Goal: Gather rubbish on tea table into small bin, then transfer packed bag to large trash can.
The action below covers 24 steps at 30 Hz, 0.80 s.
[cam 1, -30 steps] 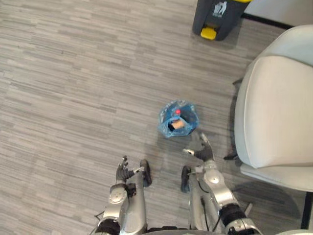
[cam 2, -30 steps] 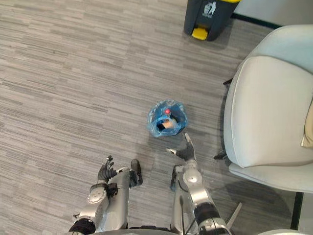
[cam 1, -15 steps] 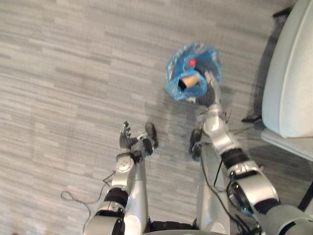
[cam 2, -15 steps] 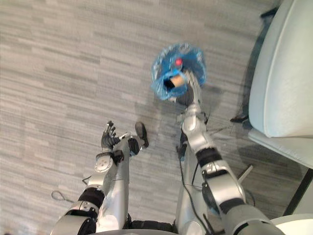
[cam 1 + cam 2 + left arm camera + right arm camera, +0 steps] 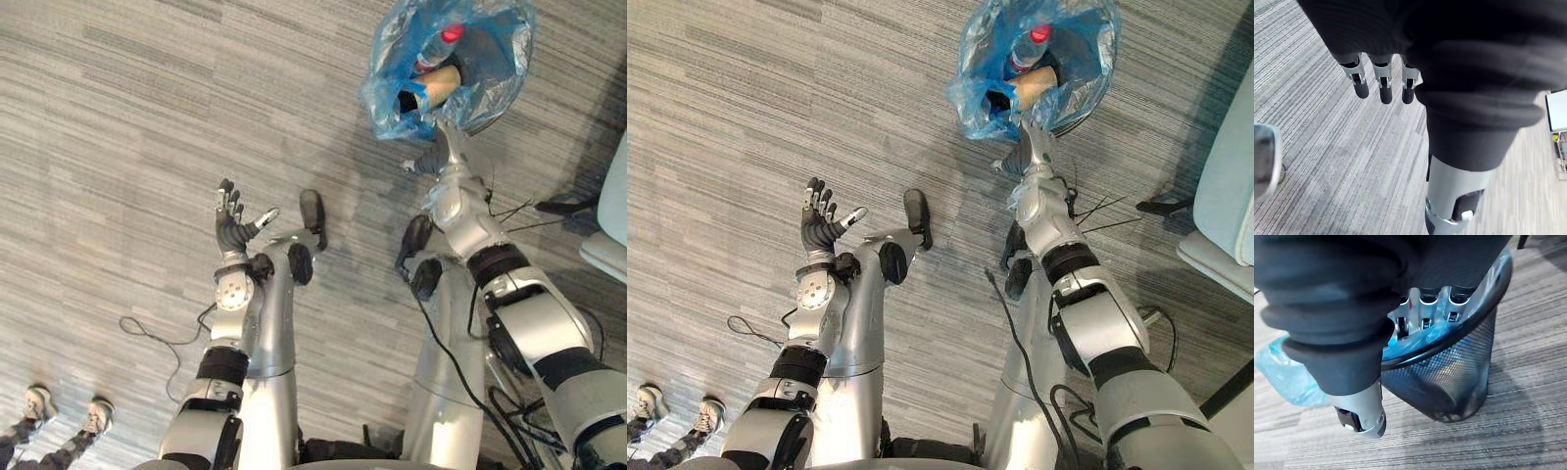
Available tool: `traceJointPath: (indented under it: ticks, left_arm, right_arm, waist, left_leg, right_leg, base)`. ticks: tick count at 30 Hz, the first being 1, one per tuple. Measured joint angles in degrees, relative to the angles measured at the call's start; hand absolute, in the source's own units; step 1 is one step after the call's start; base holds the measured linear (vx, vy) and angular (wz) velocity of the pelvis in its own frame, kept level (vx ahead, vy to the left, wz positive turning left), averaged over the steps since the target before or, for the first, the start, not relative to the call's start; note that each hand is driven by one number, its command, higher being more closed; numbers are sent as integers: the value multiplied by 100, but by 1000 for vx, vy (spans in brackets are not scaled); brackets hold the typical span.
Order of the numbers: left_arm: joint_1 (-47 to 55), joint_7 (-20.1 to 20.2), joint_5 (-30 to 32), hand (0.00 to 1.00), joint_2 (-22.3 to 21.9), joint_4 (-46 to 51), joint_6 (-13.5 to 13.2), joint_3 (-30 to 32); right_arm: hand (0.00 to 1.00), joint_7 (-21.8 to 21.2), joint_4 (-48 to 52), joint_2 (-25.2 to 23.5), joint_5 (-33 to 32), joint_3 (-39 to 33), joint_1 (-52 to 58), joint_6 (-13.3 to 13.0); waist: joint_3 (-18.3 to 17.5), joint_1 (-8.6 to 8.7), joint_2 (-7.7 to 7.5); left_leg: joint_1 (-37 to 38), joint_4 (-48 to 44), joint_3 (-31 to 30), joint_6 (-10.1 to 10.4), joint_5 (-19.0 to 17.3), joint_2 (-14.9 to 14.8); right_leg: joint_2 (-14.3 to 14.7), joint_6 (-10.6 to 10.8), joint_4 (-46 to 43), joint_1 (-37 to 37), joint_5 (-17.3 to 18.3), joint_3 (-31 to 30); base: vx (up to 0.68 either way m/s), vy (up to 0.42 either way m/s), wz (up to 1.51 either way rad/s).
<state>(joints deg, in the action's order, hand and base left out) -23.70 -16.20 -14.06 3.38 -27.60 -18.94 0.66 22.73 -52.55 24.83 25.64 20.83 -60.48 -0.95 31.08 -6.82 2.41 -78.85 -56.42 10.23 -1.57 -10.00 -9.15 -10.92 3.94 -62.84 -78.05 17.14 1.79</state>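
Cam has tipped down & closer vs 1 s ago, so the whole scene slid. Beyond that, R hand (image 5: 1027, 157), then short of the small bin (image 5: 1459, 382), is now at its near rim, and L hand (image 5: 232, 230) has lifted w/ fingers opened out.

Bin: black mesh, upright on grey plank floor (image 5: 118, 117), lined w/ blue bag (image 5: 975, 98) whose crumpled top flops out over the rim. Inside: bottle (image 5: 1024, 44) w/ red cap, brown tube (image 5: 1038, 83), something dark beside them.

R hand reaches over the rim into the bag mouth; can't tell if it's closed on rim or bag. L hand's fingers (image 5: 1385, 90) are straight & spread, holding nothing, over bare floor, well apart from bin.

Pale chair (image 5: 612, 225) at right edge. Person's shoes (image 5: 39, 401) at lower-left corner.
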Motion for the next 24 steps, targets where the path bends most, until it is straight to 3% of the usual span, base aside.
traceJointPath:
  ticks: [9, 15, 19, 22, 24]
  left_arm:
    - [21, 0, 11, 0, 31, -134, 135, 18]
    - [244, 5, 36, 0, -18, -255, 281, 3]
    - [284, 7, 134, 0, -77, -354, 396, 9]
    - [342, 72, 205, 0, -127, -361, 497, -5]
    - [568, 129, 362, 0, -224, -374, 514, -32]
  right_arm:
    - [100, -26, 725, -28, -330, -105, 391, -122]
    - [100, -11, 1472, -340, -760, -592, 832, -174]
    - [100, -3, 1796, -488, -1021, -822, 1096, -252]
    - [100, -52, 2146, -723, -1336, -966, 1426, -260]
    - [100, -125, 2654, -1029, -1812, -1095, 2001, -310]
  waist:
    - [-4, 126, -8]
    - [-14, 278, -26]
    - [-15, 290, -28]
    - [-23, 297, -46]
    - [-35, 297, -69]
  left_leg:
    - [237, 268, -36, 1, 125, 5]
    - [754, 767, -22, 61, 330, -3]
    - [1019, 996, -25, 102, 420, -22]
    - [1416, 1246, -36, 145, 468, -56]
    - [2128, 1644, 38, 176, 516, -39]
  right_leg:
    - [4, -39, 279, 289, -94, 124]
    - [87, -104, 766, 788, -304, 195]
    - [126, -149, 971, 1047, -384, 257]
    - [194, -179, 1261, 1468, -470, 333]
    - [221, -184, 1660, 2151, -548, 353]
  base:
    - [-6, 4, 0]
    - [-31, 2, -4]
    - [-32, -21, -3]
    - [-15, -32, -6]
    - [16, -54, -5]
